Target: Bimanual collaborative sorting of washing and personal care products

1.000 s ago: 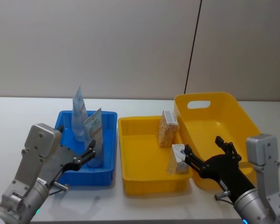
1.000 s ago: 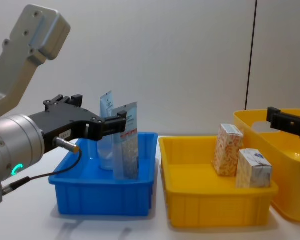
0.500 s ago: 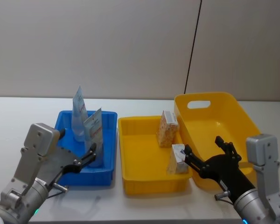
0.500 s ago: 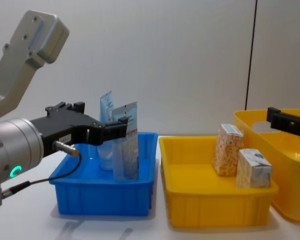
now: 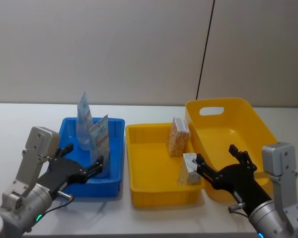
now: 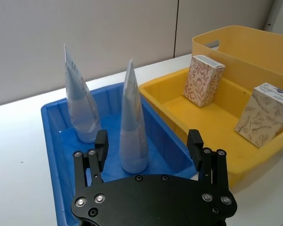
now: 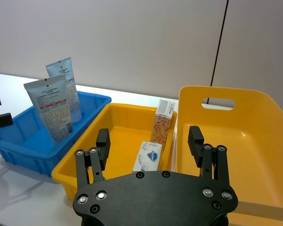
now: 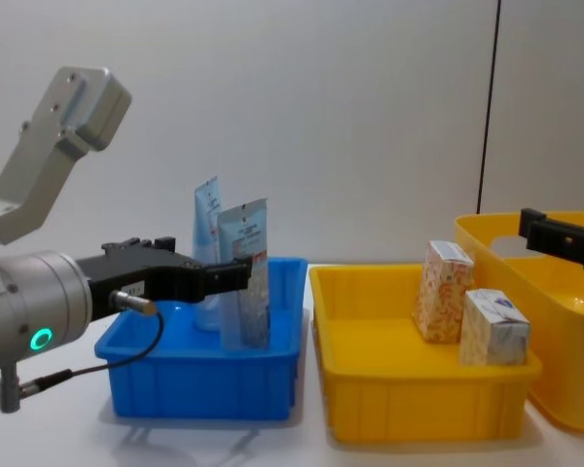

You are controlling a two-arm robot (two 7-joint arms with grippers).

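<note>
Finds the left gripper (image 5: 84, 153) lower and slightly farther forward than a second ago, fingers spread and holding nothing, at the near side of the blue bin (image 5: 115, 121). Leaves the right gripper (image 5: 216, 153) where it was, fingers spread and empty, near the white-and-blue carton (image 5: 189, 168). Keeps both tubes upright in the blue bin as before, the grey-blue tube (image 5: 100, 141) in front of the clear tube (image 5: 83, 121). Keeps that carton and the taller speckled carton (image 5: 178, 136) in the shallow yellow bin (image 5: 154, 194), beside the deep yellow bin (image 5: 241, 106). Sets everything on a white table (image 5: 20, 119) before a plain grey wall (image 5: 114, 49) with a dark vertical seam (image 5: 206, 49).
</note>
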